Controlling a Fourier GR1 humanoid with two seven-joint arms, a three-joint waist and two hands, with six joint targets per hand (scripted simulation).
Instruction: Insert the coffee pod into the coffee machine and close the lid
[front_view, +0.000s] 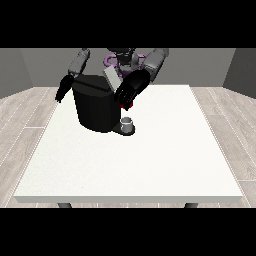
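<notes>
A black coffee machine (95, 105) stands on the white table (150, 155) at the back left. Its grey lid (111, 77) is tilted up at the top right of the machine. A small grey cup (127, 123) sits on the machine's base. The hand at the view's right (131, 87) hovers by the machine's upper right edge, above the cup, with its fingers curled downward; something small and red (127, 106) shows at its fingertips. The hand at the view's left (62, 89) hangs beside the machine's left side, holding nothing.
The table's far edge runs just behind the machine. Wide white table surface stretches in front and to the right, with wooden floor around it.
</notes>
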